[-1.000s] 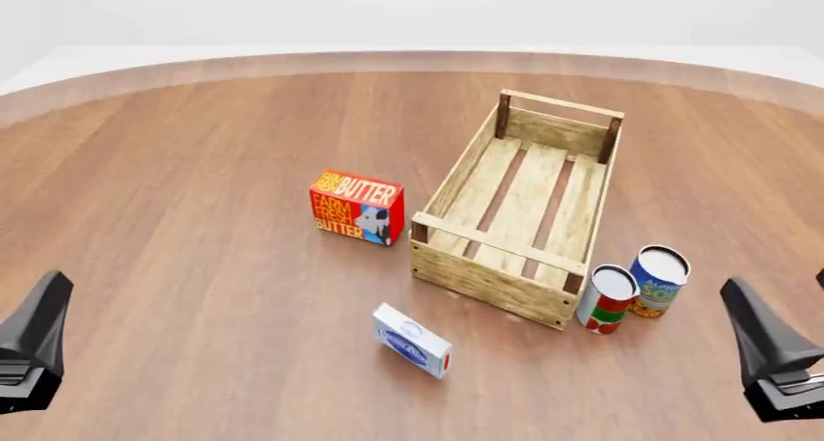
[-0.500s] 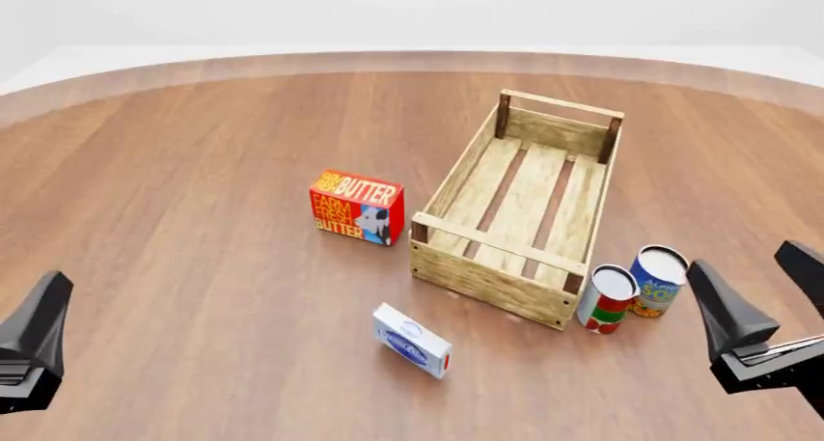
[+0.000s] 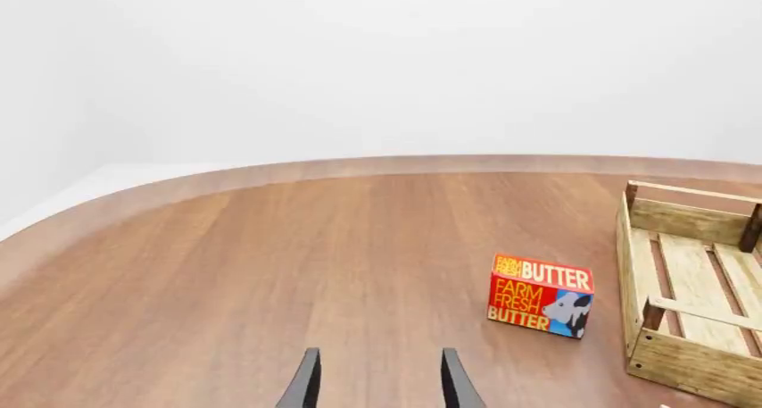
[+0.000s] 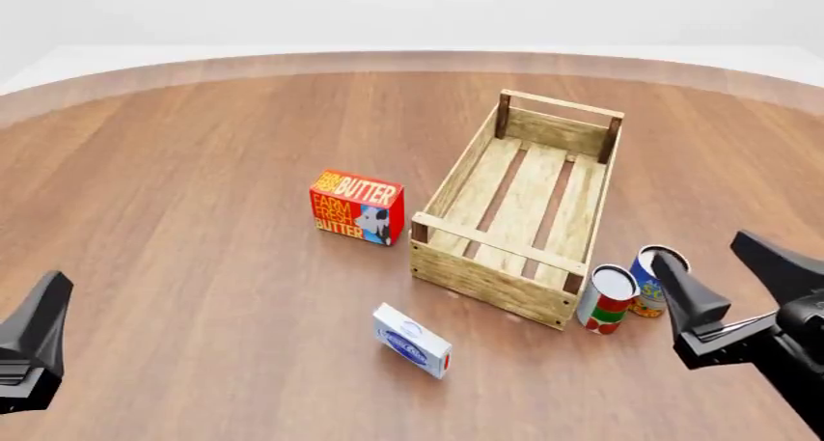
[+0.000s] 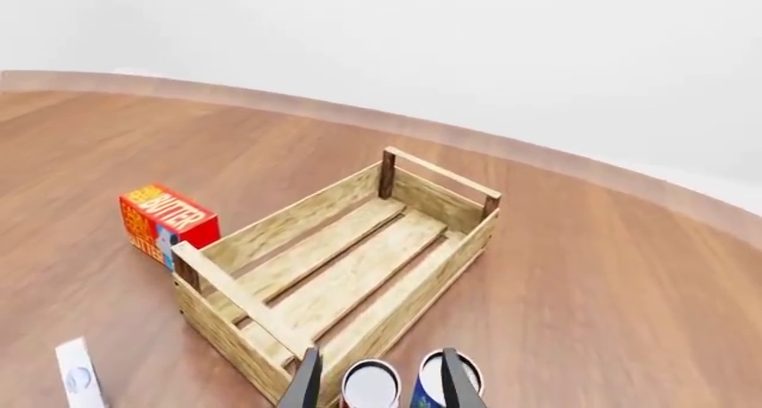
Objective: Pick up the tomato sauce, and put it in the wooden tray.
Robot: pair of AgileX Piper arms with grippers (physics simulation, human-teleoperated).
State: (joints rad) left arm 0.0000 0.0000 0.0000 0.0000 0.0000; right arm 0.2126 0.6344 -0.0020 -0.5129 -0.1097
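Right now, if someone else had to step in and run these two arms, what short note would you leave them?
Left gripper: open, holding nothing, idle near the table's near left edge.
Right gripper: open, holding nothing, just right of the two cans, its fingers pointing toward them.
Tomato sauce: upright on the table by the wooden tray's near right corner, with the blue-and-yellow can close on its right.
Done: only the approach; nothing is grasped, and the tray holds nothing.
Left: close on the red can, not the blue one, lift it and set it in the tray.
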